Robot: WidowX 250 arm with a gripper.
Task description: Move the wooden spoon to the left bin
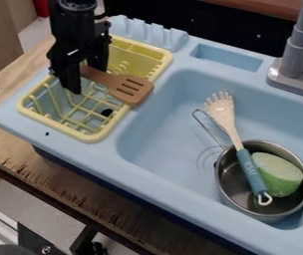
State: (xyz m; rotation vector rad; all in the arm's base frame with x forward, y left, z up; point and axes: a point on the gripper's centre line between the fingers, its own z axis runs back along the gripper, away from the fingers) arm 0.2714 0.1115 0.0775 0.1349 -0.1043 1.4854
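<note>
The pincer [86, 79] holds the wooden spoon [129, 89], its long axis slanting, head toward the view's lower right.

Spatula [129, 89]: made of wood, smooth and matt, with the grain faintly seen
Dish rack [97, 135]: moulded in plastic, smooth, softly glossy
Sink [171, 139]: formed of smooth plastic, satin rather than shiny
Faucet [296, 57]: finished in smooth grey, apparently plastic
Pot [230, 174]: made of metal, thin-walled, its rim polished
Pasta spoon [250, 172]: apparently made of plastic, smooth
Gripper [85, 75]: finished in dark, mostly matt surfaces
Table [81, 184]: made of wood, roughly splintered and chipped along the edge
</note>
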